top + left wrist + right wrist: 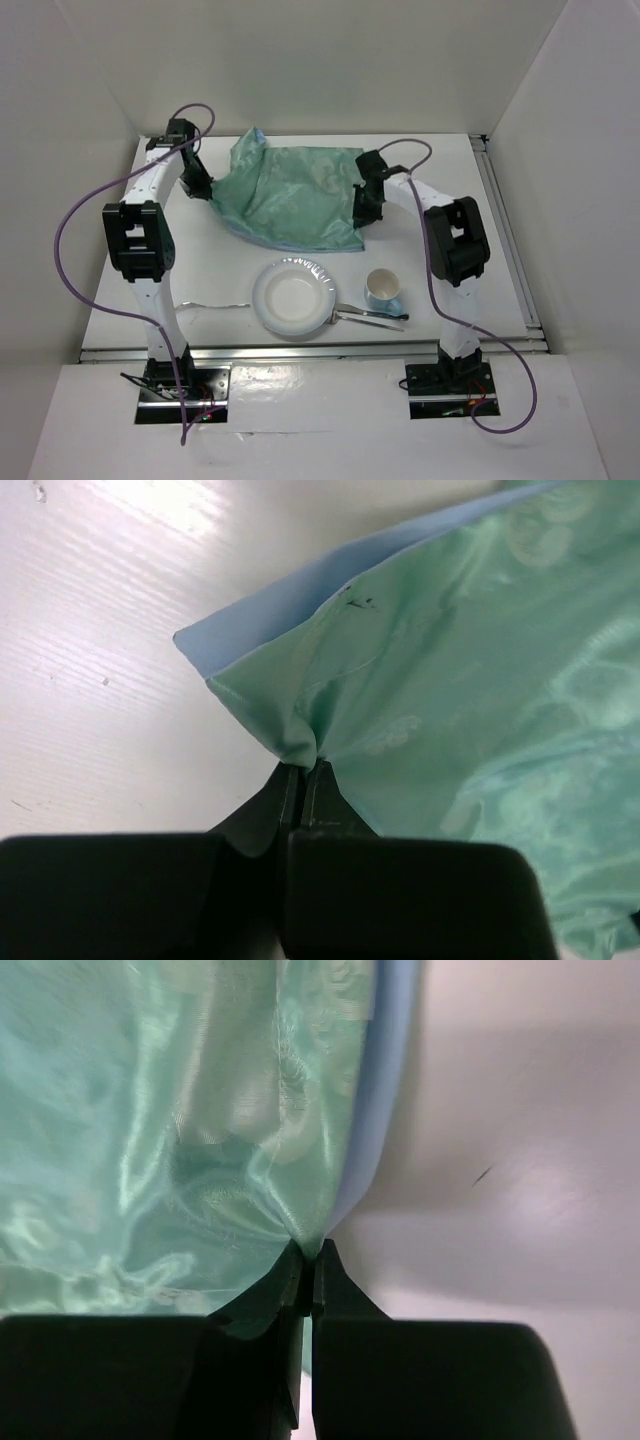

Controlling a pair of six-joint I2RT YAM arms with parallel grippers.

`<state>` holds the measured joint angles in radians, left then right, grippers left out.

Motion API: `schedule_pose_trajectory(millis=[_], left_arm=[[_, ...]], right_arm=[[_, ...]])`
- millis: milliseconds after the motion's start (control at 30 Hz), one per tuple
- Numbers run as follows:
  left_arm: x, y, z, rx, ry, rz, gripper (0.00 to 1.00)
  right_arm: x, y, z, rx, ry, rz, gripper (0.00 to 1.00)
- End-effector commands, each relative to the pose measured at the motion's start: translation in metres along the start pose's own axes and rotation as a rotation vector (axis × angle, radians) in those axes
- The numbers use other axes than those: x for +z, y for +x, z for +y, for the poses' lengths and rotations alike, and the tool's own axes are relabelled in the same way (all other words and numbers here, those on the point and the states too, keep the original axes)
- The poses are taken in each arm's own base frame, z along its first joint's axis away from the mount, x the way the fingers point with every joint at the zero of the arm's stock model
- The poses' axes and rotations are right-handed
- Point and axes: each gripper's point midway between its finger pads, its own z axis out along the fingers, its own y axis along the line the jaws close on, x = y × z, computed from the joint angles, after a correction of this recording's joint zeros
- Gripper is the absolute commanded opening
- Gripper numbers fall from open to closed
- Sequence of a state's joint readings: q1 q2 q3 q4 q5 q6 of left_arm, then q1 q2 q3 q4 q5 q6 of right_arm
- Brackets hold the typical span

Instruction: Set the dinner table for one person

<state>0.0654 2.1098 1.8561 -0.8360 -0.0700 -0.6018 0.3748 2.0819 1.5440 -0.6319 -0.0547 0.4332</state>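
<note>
A teal-green patterned cloth mat [295, 195] with a light blue underside lies crumpled at the back of the white dinner table [210, 270]. My left gripper [197, 185] is shut on the mat's left edge; in the left wrist view [303, 770] the cloth [450, 680] bunches between the jaws. My right gripper [366, 207] is shut on the mat's right edge, seen in the right wrist view [310, 1260] with the cloth [200, 1110] pinched. A white plate [293, 298], a light blue mug and cutlery [370, 316] sit near the front.
A thin silver utensil [215, 305] lies left of the plate. A metal rail [510, 240] runs along the table's right edge and another along the front. White walls enclose the table on three sides.
</note>
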Motion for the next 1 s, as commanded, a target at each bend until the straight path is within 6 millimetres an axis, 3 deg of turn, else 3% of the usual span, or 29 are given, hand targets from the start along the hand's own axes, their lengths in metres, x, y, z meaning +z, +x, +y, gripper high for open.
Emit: schedule_pose_trajectory(millis=[0, 67, 100, 133, 167, 267, 300, 333, 367, 400, 433, 467, 500, 533, 600, 800, 900, 967], left_arm=[[-0.047, -0.046, -0.042, 0.012, 0.175, -0.116, 0.0], [-0.063, -0.062, -0.058, 0.008, 0.231, -0.141, 0.0], [-0.09, -0.085, -0.073, 0.013, 0.291, -0.212, 0.0], [-0.094, -0.089, -0.083, 0.008, 0.333, -0.211, 0.0], [-0.117, -0.107, -0.091, -0.008, 0.383, -0.269, 0.0], [-0.159, -0.117, -0.108, -0.013, 0.497, -0.331, 0.0], [-0.154, -0.109, -0.106, -0.024, 0.5, -0.31, 0.0], [-0.163, -0.113, -0.108, -0.028, 0.527, -0.35, 0.0], [-0.192, -0.111, -0.106, -0.022, 0.556, -0.399, 0.0], [-0.171, -0.093, -0.097, -0.029, 0.525, -0.347, 0.0], [-0.17, -0.088, -0.092, -0.045, 0.513, -0.346, 0.0], [-0.169, -0.083, -0.089, -0.044, 0.517, -0.352, 0.0], [-0.159, -0.064, -0.078, -0.048, 0.496, -0.317, 0.0], [-0.156, -0.054, -0.079, -0.054, 0.513, -0.287, 0.0], [-0.146, -0.04, -0.074, -0.056, 0.501, -0.245, 0.0], [-0.15, -0.036, -0.07, -0.021, 0.492, -0.241, 0.0], [-0.142, -0.031, -0.075, -0.014, 0.496, -0.216, 0.0], [-0.147, -0.042, -0.083, -0.008, 0.517, -0.234, 0.0]], right_arm=[[-0.047, -0.103, -0.01, 0.058, -0.007, -0.247, 0.0], [-0.068, -0.138, -0.012, 0.059, -0.035, -0.318, 0.0], [-0.092, -0.176, -0.009, 0.074, -0.079, -0.402, 0.0], [-0.104, -0.189, -0.011, 0.074, -0.08, -0.43, 0.0], [-0.13, -0.219, -0.011, 0.081, -0.111, -0.514, 0.0], [-0.158, -0.238, -0.014, 0.09, -0.129, -0.58, 0.0], [-0.17, -0.24, -0.012, 0.086, -0.141, -0.613, 0.0], [-0.174, -0.239, -0.017, 0.092, -0.139, -0.624, 0.0], [-0.155, -0.221, -0.027, 0.102, -0.109, -0.576, 0.0], [-0.153, -0.213, -0.031, 0.105, -0.099, -0.575, 0.0], [-0.175, -0.213, -0.028, 0.098, -0.12, -0.633, 0.0], [-0.172, -0.204, -0.033, 0.118, -0.105, -0.63, 0.0], [-0.146, -0.178, -0.046, 0.128, -0.07, -0.563, 0.0], [-0.159, -0.176, -0.05, 0.148, -0.08, -0.596, 0.0], [-0.146, -0.154, -0.061, 0.174, -0.067, -0.543, 0.0], [-0.171, -0.154, -0.059, 0.174, -0.115, -0.573, 0.0], [-0.162, -0.158, -0.049, 0.159, -0.163, -0.539, 0.0], [-0.158, -0.167, -0.041, 0.149, -0.198, -0.523, 0.0]])
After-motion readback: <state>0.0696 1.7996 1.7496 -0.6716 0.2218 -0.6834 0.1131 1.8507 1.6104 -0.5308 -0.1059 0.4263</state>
